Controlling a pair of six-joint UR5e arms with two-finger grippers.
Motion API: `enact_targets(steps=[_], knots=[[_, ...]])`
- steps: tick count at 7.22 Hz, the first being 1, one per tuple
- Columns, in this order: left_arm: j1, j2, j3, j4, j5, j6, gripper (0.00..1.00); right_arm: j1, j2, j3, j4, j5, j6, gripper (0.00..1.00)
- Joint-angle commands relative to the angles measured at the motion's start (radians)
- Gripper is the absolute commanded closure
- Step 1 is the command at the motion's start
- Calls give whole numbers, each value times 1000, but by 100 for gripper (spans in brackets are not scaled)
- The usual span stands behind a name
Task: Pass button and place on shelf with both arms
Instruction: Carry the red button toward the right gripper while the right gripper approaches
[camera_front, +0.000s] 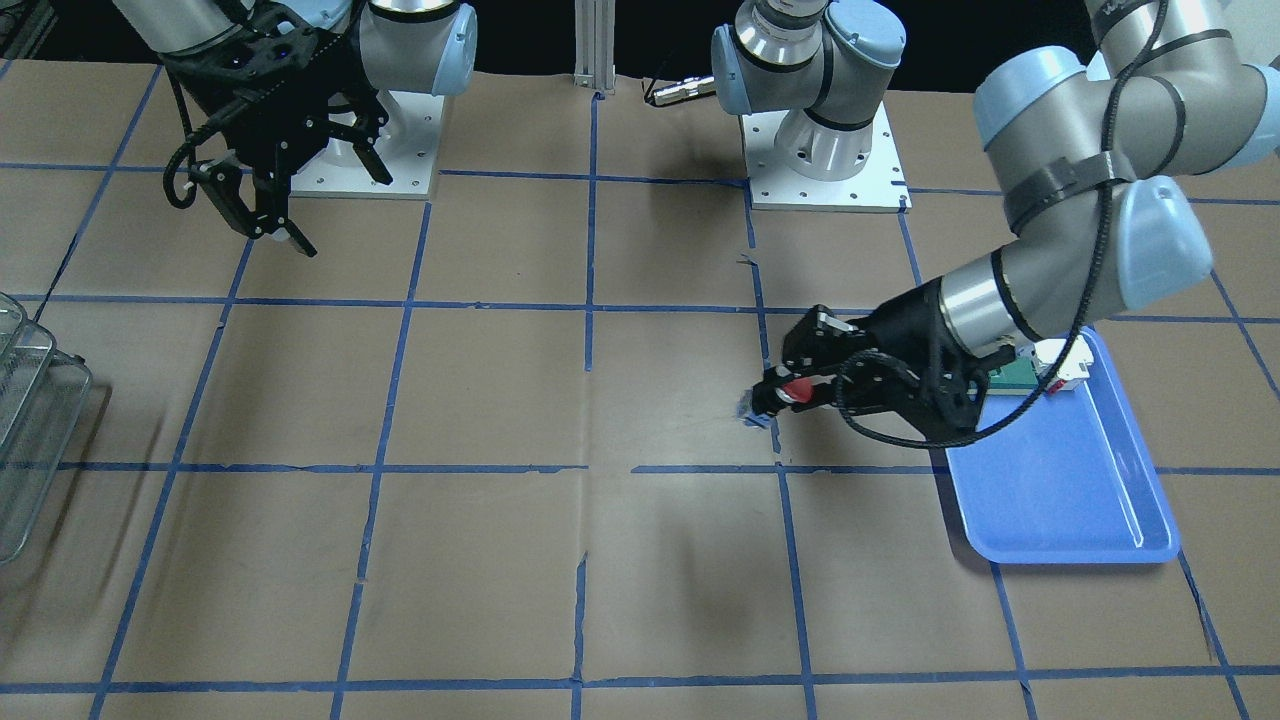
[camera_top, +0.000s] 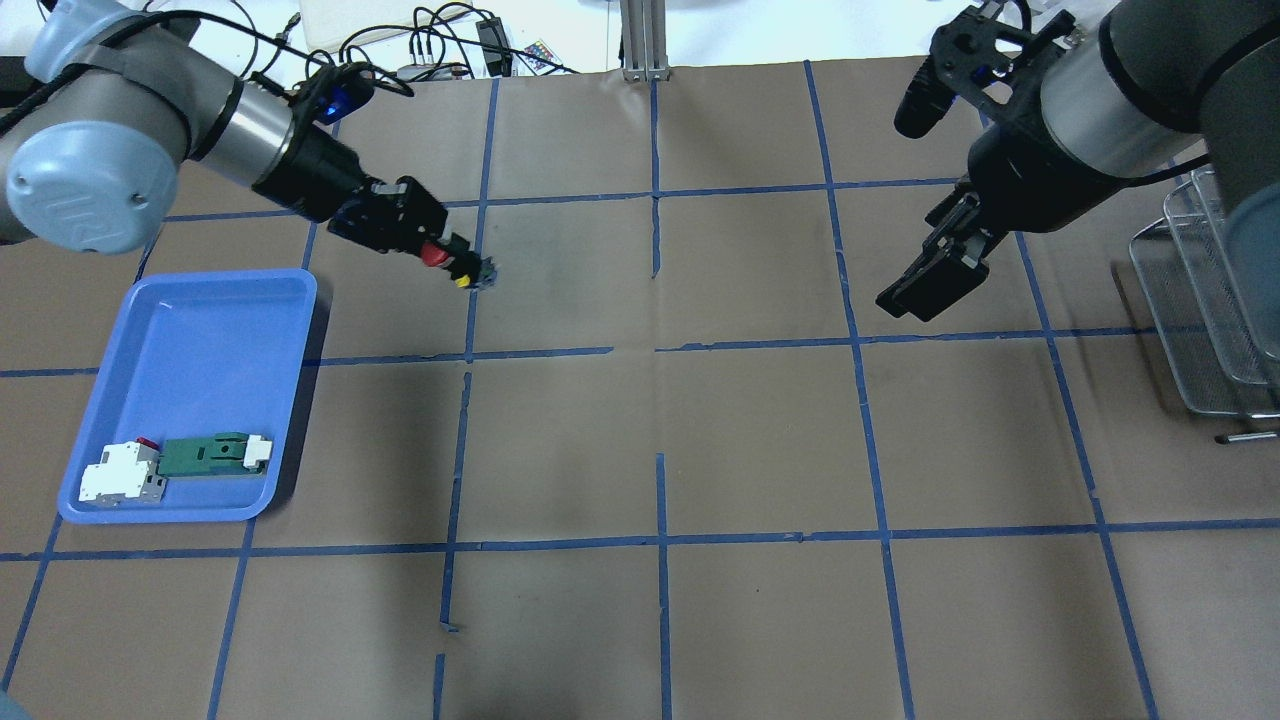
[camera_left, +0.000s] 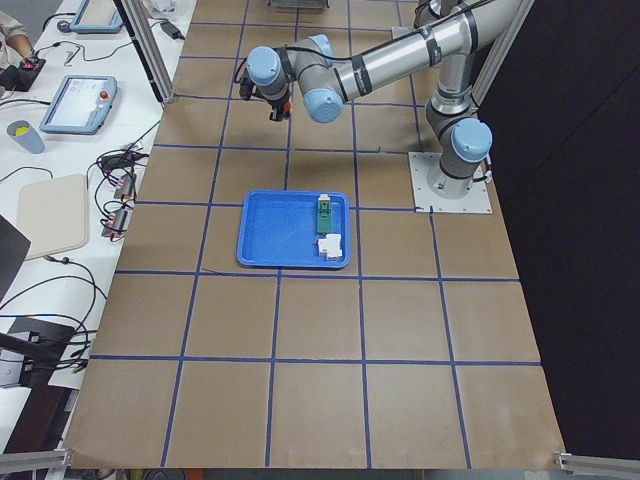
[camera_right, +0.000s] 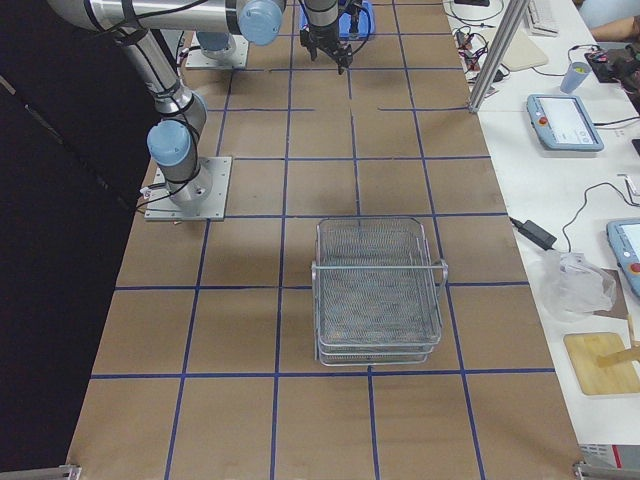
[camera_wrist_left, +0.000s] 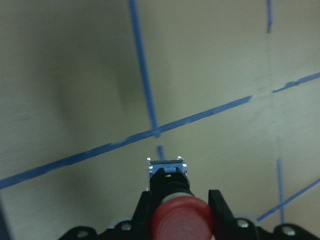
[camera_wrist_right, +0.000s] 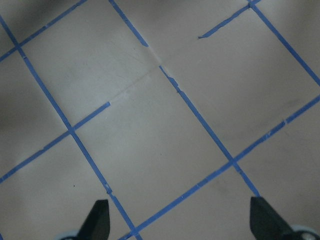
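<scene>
My left gripper (camera_top: 452, 264) is shut on the button (camera_top: 434, 255), whose red cap sits between the fingers with its base pointing outward. It holds the button low over the brown paper, just right of the blue tray. The left wrist view shows the red cap (camera_wrist_left: 181, 219) clamped between both fingers (camera_wrist_left: 218, 207). The front view shows the button (camera_front: 797, 392) in the same grip. My right gripper (camera_top: 930, 285) hangs open and empty above the table, its fingertips (camera_wrist_right: 98, 219) wide apart. The wire-mesh shelf (camera_right: 378, 290) stands at the table's right end, also at the overhead view's edge (camera_top: 1195, 300).
The blue tray (camera_top: 200, 340) lies on the left and holds a white block with a red side (camera_top: 122, 472) and a green board (camera_top: 205, 455). Blue tape lines grid the brown paper. Cables and pendants lie beyond the far table edge.
</scene>
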Motion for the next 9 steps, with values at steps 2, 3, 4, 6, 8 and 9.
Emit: enact_targets(steps=[2,3,4,6,8,9], knots=[[-206,15,6,26,-352,-15,100,-120,-12,49,4,199,-328,0],[-255,30,8,40,-361,-24,100,-120,-17,49,5,216,-364,0],[-284,41,4,40,-362,-32,100,-117,-18,50,13,264,-358,0],[-358,64,7,64,-367,-59,100,-125,-21,50,-6,280,-373,0],[-370,45,2,262,-437,-312,100,-125,-23,70,16,323,-502,2],[-370,36,2,311,-439,-378,100,-125,-25,75,11,325,-499,2]])
